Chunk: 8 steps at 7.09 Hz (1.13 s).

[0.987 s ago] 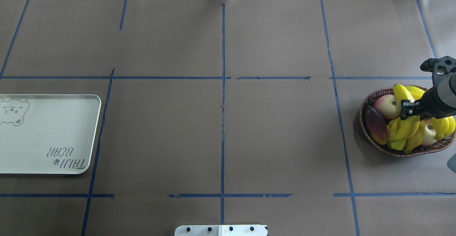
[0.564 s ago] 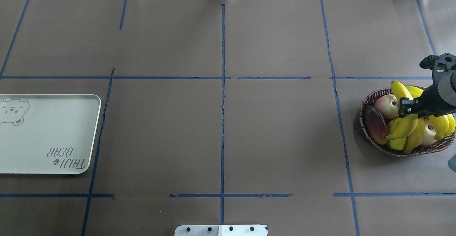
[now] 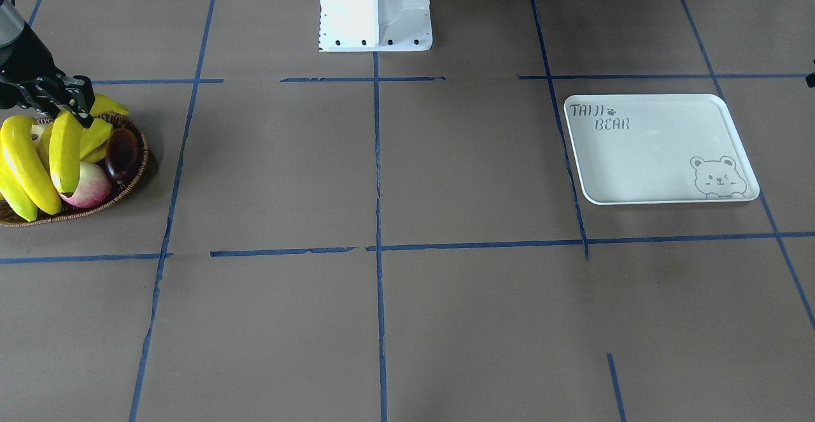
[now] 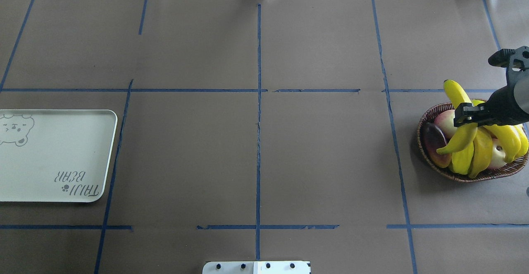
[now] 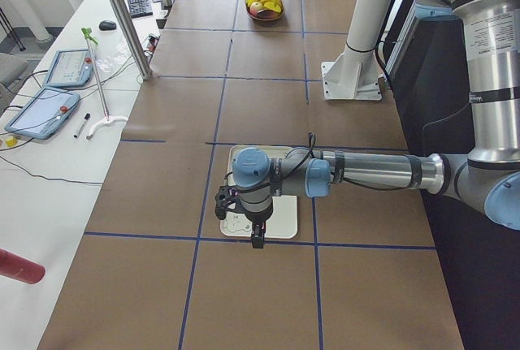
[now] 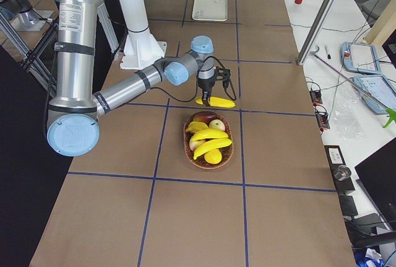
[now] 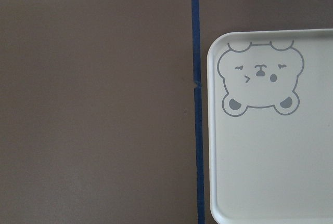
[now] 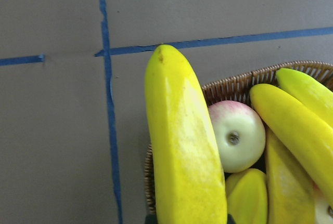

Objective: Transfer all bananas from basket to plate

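Plate (image 4: 58, 154) bare, basket (image 4: 471, 178) stocked, one banana (image 4: 456, 93) clamped in the right gripper (image 4: 463, 116).
The flat, smooth white plate lies well apart from the woven wicker basket, where the other bananas (image 4: 502, 135) rest. The gripped one, pinched mid-length over the basket's rim, looks light, stiff and slick-skinned, so it is likely to pivot. Whether the left gripper (image 5: 257, 241) is open or closed cannot be told.

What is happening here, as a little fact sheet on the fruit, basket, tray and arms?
held fruit: one banana, raised over the basket
right jaws: shut on that banana
in basket: more bananas, a pinkish apple, a dark red fruit
tray: white, printed TAIJI BEAR, nothing on it
left arm: over the tray; whether its jaws are open or shut cannot be told
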Motion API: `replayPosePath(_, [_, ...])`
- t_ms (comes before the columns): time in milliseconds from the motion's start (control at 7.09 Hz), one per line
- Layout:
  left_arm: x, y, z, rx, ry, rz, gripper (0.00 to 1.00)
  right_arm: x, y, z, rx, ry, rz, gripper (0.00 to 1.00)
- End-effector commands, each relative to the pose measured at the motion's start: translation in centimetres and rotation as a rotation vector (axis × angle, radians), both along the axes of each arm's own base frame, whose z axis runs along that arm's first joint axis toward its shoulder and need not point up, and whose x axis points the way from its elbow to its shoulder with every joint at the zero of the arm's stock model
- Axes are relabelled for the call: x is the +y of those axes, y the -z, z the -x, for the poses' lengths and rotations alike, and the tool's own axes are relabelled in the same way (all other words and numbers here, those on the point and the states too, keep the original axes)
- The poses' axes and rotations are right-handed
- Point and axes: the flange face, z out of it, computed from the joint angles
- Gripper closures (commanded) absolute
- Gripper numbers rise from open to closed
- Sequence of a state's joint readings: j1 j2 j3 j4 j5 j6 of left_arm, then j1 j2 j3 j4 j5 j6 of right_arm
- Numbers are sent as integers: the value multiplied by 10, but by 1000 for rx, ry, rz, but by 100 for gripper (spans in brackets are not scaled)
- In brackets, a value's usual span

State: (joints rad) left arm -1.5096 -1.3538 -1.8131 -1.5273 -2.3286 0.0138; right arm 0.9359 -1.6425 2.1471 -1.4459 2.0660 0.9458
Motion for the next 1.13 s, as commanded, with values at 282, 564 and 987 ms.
replayPosePath(282, [-21, 26, -35, 2, -72, -50, 0, -19, 101, 108, -149, 50, -66, 76])
replayPosePath(564, [-74, 70, -43, 9, -78, -158, 0, -22, 144, 155, -199, 100, -106, 76])
replayPosePath(987, [-129, 110, -59, 39, -86, -226, 0, -23, 196, 202, -240, 88, -144, 75])
